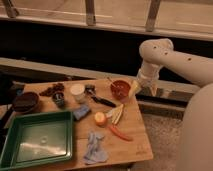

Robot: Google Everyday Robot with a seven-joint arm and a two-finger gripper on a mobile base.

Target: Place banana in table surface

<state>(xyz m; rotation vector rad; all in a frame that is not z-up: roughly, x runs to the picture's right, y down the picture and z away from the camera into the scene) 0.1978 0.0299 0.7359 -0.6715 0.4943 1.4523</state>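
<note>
The banana [117, 114], a small pale yellow-cream bunch, lies on the light-brown wooden table surface [135, 145], right of centre, beside a round yellow-orange fruit [100, 118]. My gripper [143, 90] hangs off the white arm above the table's far right edge, just right of a red-brown bowl [120, 89]. Its two fingers are spread apart with nothing between them. It is up and to the right of the banana, not touching it.
A green tray [37, 142] sits front left. An orange-red carrot piece [119, 132] and a blue cloth [94, 148] lie near the front. A dark bowl [26, 102], a white cup [77, 92], a black utensil [102, 101] and small items stand at the back.
</note>
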